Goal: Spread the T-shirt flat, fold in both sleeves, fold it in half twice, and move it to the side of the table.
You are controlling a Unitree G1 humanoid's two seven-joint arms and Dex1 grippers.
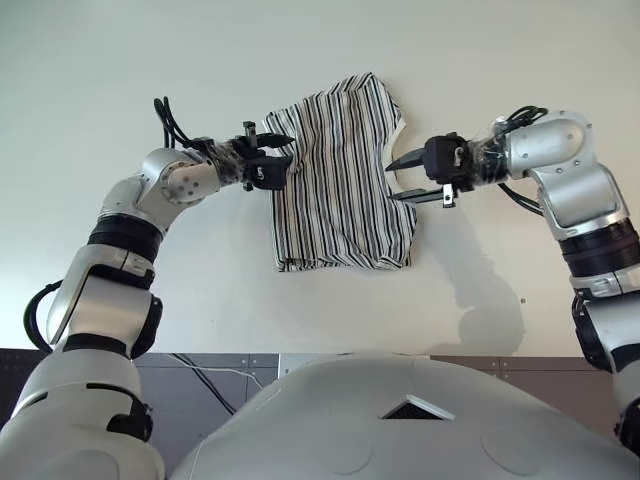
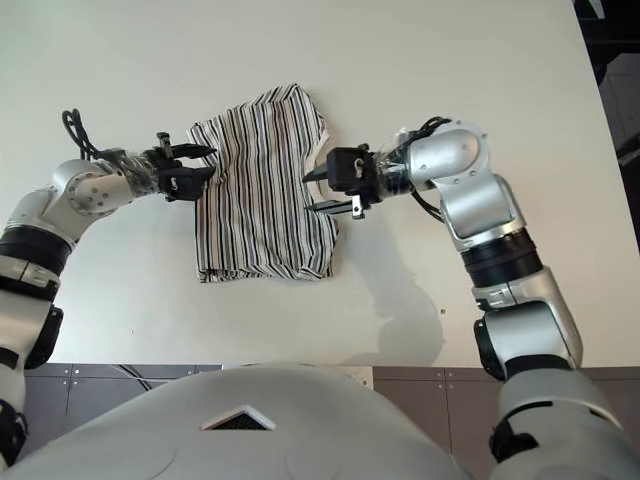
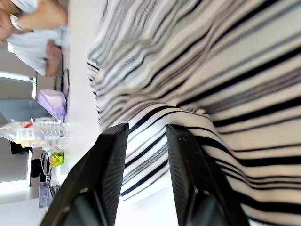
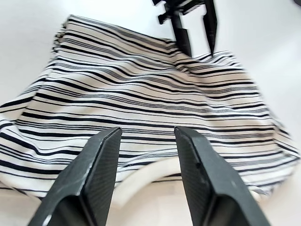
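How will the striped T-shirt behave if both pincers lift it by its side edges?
Probably floppy: the T-shirt lies in soft wrinkles and folded layers, so it would likely sag between the left pincer and right pincer. Likely light, being thin cloth. Pushed across the smooth table, it may bunch rather than slide whole.

T-shirt point(image 1: 340, 180) on table point(image 1: 120, 60), left hand point(image 1: 285, 150) at left edge, right hand point(image 1: 392, 182) opposite

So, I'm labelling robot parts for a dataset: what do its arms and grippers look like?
The left arm and right arm: glossy silver-grey shells, black joint bands, black cables looping at the wrists. The left gripper and right gripper: black, two flat tapered fingers each.
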